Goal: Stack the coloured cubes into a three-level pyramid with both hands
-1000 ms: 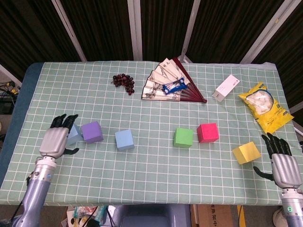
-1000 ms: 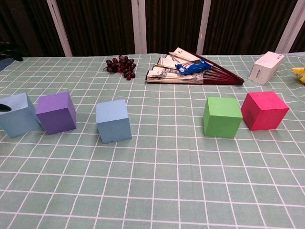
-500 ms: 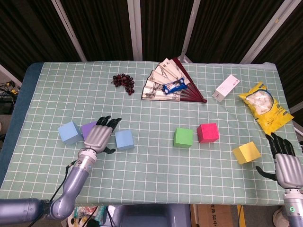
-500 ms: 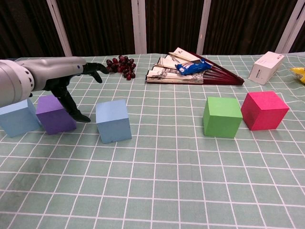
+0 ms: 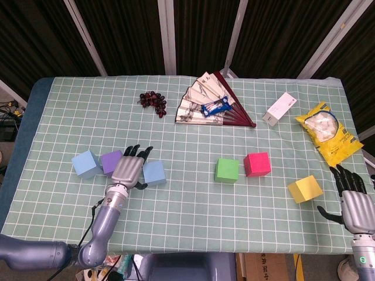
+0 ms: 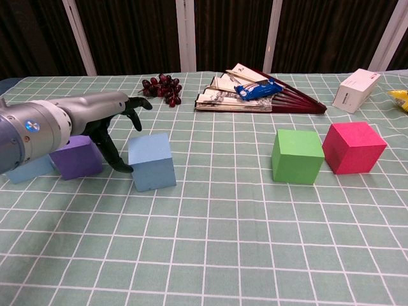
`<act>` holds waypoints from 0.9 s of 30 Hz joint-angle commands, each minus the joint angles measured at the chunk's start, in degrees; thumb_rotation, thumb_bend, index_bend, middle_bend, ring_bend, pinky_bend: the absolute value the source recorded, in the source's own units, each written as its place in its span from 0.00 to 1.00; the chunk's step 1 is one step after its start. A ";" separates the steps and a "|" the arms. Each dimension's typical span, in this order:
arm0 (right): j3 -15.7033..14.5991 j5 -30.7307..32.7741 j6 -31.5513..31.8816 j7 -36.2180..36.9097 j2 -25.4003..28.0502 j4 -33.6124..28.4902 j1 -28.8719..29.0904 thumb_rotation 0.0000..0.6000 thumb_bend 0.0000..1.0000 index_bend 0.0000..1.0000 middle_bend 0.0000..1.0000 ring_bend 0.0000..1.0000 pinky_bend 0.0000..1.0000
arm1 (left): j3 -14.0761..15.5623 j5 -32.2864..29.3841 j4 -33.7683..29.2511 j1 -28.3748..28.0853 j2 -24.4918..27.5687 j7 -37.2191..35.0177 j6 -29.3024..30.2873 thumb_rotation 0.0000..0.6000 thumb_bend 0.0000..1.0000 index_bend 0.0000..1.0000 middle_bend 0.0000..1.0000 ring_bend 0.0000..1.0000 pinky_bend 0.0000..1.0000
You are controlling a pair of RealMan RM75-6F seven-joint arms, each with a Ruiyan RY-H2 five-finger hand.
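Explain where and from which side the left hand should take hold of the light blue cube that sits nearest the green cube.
Probably by its two opposite upright faces, coming in nearly level from its left side. The light blue cube sits flat with its top bare, and the left hand hovers open at its left, between it and the purple cube. That gap looks tight, but a sideways approach from the left should fit better than fingers dropping over the top.

Rectangular table (image 5: 193, 234) under a pale green cloth gridded with thin white lines, hanging slightly over the near edge. Dark blue padded edge (image 5: 26, 126) exposed along the left side. Behind, a wall of dark, vertically ribbed curtain (image 5: 123, 35), nearly black, crossed by pale metal frame bars (image 5: 167, 35), some upright, some slanting. In the chest view, the same dark curtain (image 6: 127, 35) and white uprights (image 6: 186, 35) directly past the far table edge. Below the near edge, a brown cardboard box (image 5: 263, 266) on the floor. Even, soft light; faint shadows.
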 commanded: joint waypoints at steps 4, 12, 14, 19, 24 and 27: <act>-0.19 -0.24 0.06 -0.15 -0.01 -0.10 -0.08 1.00 0.22 0.00 0.00 0.00 0.00 | 0.27 -0.63 2.41 -1.38 -1.97 -1.37 -0.98 1.00 0.20 0.00 0.22 0.03 0.01; -0.21 0.05 -0.04 0.07 0.19 -0.32 -0.22 1.00 0.22 0.00 0.00 0.00 0.00 | 0.48 -0.68 5.06 -2.22 -3.47 -2.88 -1.56 1.00 0.20 0.00 0.27 0.03 0.01; -0.22 0.15 -0.10 0.20 0.30 -0.41 -0.26 1.00 0.22 0.00 0.00 0.00 0.00 | 0.43 -0.55 6.04 -2.31 -3.97 -3.68 -1.76 1.00 0.21 0.00 0.30 0.03 0.01; -0.29 0.28 -0.32 0.44 0.43 -0.55 -0.30 1.00 0.22 0.00 0.00 0.00 0.00 | 0.20 -0.25 9.68 -3.17 -5.66 -5.02 -3.01 1.00 0.25 0.00 0.34 0.04 0.01; -0.26 0.56 -0.62 0.42 0.53 -0.69 -0.24 1.00 0.22 0.00 0.00 0.00 0.00 | 0.01 0.17 11.95 -3.90 -6.96 -5.78 -3.69 1.00 0.30 0.00 0.37 0.05 0.02; -0.22 0.68 -0.70 0.49 0.59 -0.76 -0.23 1.00 0.22 0.00 0.00 0.00 0.00 | -0.02 0.52 12.69 -4.37 -7.35 -5.76 -4.01 1.00 0.31 0.00 0.37 0.05 0.02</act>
